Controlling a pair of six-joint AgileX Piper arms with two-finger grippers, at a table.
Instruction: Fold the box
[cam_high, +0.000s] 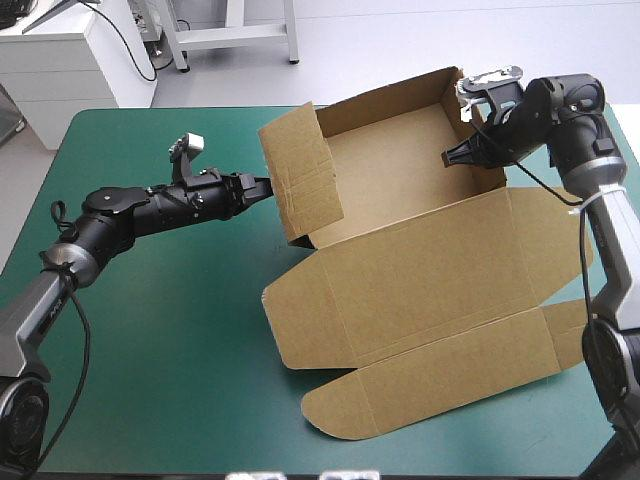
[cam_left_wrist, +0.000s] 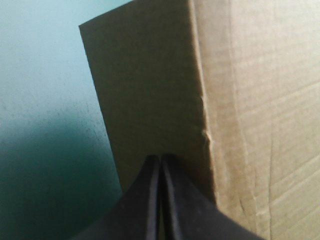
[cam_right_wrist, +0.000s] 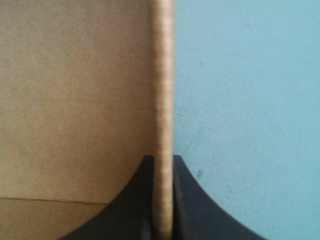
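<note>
The brown box (cam_high: 400, 160) stands as an open tray in the far half of the table, its lid (cam_high: 420, 270) lying flat toward the front. On the tray's left side a flap (cam_high: 300, 170) stands upright. My left gripper (cam_high: 263, 187) is shut, its black tips pressed against the flap's outer face (cam_left_wrist: 150, 90), with nothing between them (cam_left_wrist: 160, 161). My right gripper (cam_high: 452, 156) is at the tray's right wall, shut on the wall's top edge (cam_right_wrist: 162, 75), which runs between its fingers (cam_right_wrist: 162, 167). The tray's inside (cam_right_wrist: 75, 100) lies to one side of that wall.
Bare teal-green cover (cam_high: 150, 330) stretches over the table's left and front left. The lid's front flap (cam_high: 400, 395) reaches close to the near edge. Beyond the gripped wall, cover (cam_right_wrist: 250, 100) shows outside the box.
</note>
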